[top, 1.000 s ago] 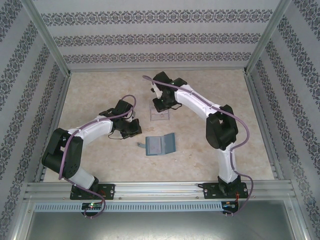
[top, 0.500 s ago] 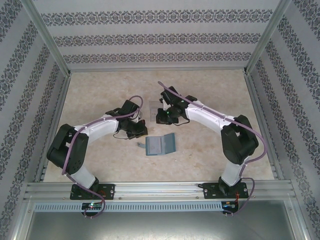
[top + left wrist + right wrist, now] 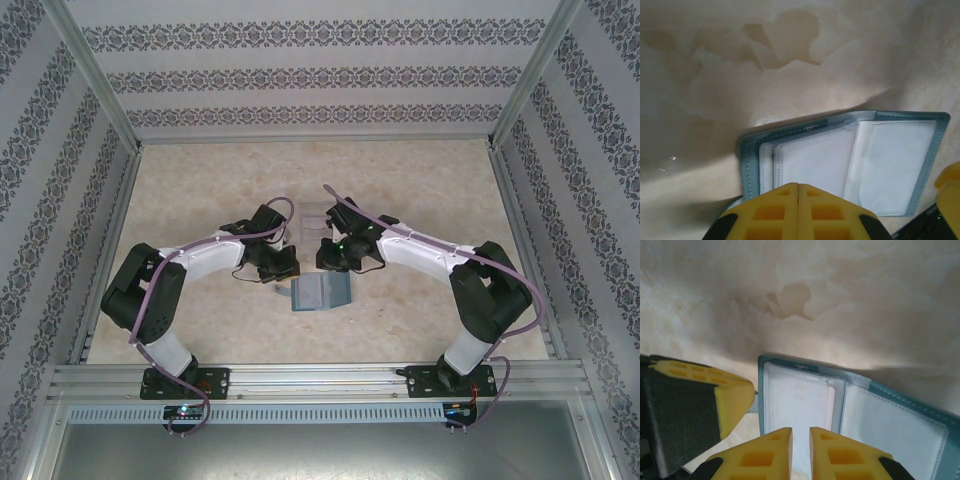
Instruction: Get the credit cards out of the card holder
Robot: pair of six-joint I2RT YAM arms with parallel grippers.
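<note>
- The right gripper (image 3: 337, 262) has swung in from the clear tray (image 3: 314, 212) and now hangs at the far edge of the card holder (image 3: 320, 293). Its jaws are a narrow slit apart with nothing between them.
- The left gripper (image 3: 283, 268) has crept closer too and is now at the holder's far-left corner. Its fingers (image 3: 775, 210) are pressed flat together, gripping nothing.
- The card holder hasn't budged. It lies open on the table (image 3: 200, 180), pale inside up, just on the near side of both grippers.
- In the right wrist view, a pale card (image 3: 799, 395) sits tucked in the holder's pocket on the left gripper's side. Its near end is cut off behind the yellow fingers.
- In the left wrist view, the holder's near edge is hidden behind the shut fingers, and the pockets show only pale, blurry sheets.
- From above, both sets of fingertips are buried under the wrists, so I can't tell whether either touches the holder.
- A small grey sliver juts from the holder's left edge, too small to identify.
</note>
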